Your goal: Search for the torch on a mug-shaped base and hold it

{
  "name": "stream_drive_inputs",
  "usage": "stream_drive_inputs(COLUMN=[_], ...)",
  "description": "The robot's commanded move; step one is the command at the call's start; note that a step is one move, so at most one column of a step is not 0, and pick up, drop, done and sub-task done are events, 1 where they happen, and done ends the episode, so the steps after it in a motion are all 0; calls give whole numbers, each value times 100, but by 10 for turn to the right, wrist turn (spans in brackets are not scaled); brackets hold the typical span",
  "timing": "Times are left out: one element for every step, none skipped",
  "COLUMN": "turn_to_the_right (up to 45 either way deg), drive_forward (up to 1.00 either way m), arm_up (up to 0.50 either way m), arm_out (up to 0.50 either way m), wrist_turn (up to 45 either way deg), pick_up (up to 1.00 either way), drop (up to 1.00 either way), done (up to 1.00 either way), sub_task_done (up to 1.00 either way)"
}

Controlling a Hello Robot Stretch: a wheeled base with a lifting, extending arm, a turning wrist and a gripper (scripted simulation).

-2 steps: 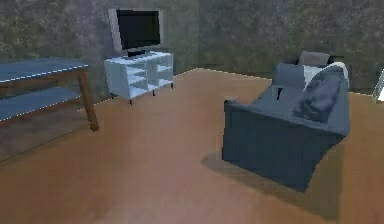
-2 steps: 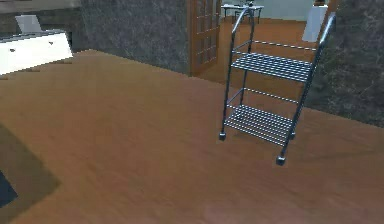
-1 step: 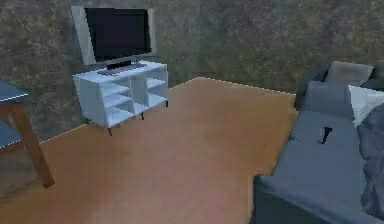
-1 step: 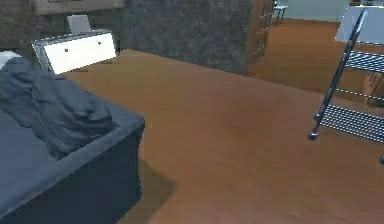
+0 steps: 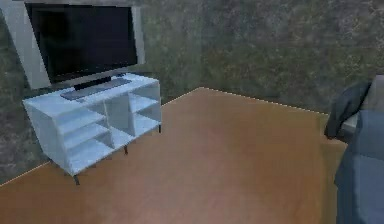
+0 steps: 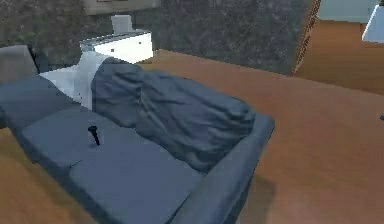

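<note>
A small dark elongated thing (image 6: 93,133) lies on the seat cushion of a blue-grey sofa (image 6: 150,165) in the arm side view. It is too small to tell what it is. The sofa's back cushions (image 6: 175,110) rise just behind it. An end of the same kind of blue-grey sofa (image 5: 360,150) shows at the forward view's right edge.
A flat television (image 5: 85,40) stands on a white open-shelved stand (image 5: 95,120) against the dark wall at the forward view's left. Wooden floor (image 5: 220,160) stretches ahead. Behind the sofa stands a white cabinet (image 6: 118,42), and a white cloth (image 6: 75,80) lies over the sofa's back; a doorway (image 6: 340,45) opens at the far right.
</note>
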Motion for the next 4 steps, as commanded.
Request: stream_drive_inputs(turn_to_the_right=[0, 30, 0, 0], drive_forward=[100, 0, 100, 60], arm_up=[0, 0, 0, 0], arm_out=[0, 0, 0, 0], wrist_turn=[0, 0, 0, 0], pick_up=[0, 0, 0, 0], drop=[0, 0, 0, 0], done=[0, 0, 0, 0], sub_task_done=[0, 0, 0, 0])
